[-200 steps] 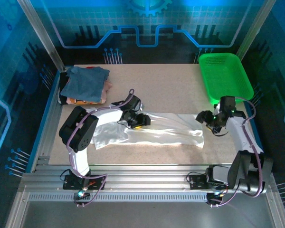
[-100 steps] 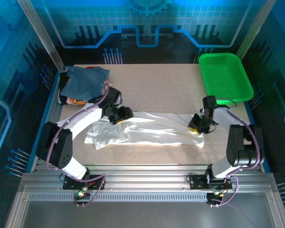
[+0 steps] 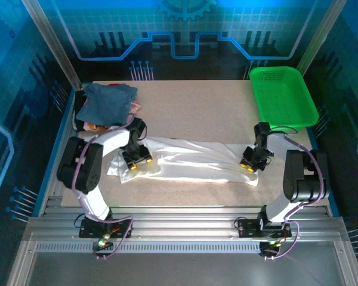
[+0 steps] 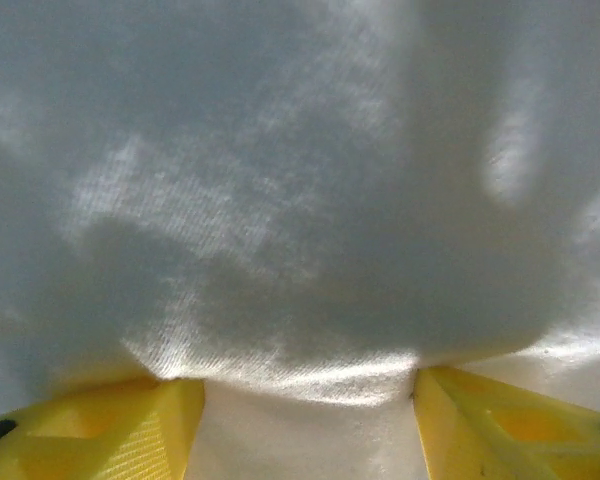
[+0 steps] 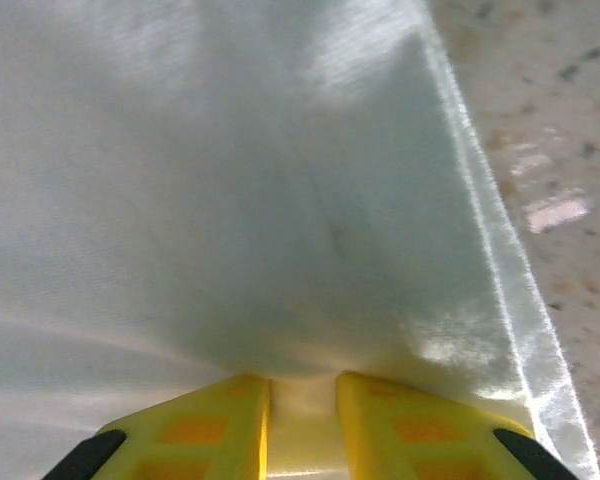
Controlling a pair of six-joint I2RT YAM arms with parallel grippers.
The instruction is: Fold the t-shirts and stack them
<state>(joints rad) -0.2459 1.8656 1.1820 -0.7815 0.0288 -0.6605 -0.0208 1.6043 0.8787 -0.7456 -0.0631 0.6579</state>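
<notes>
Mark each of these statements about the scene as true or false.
1. The white shirt lies spread across the middle of the table. True.
2. The basket sits at the far left corner. False: it sits at the far right corner.
3. The right pincer is closed on the white shirt near its right edge. True.
4. The top shirt of the pile is pink. False: a blue shirt lies on top.
5. The left pincer is on the white shirt with its fingers well apart. True.
</notes>
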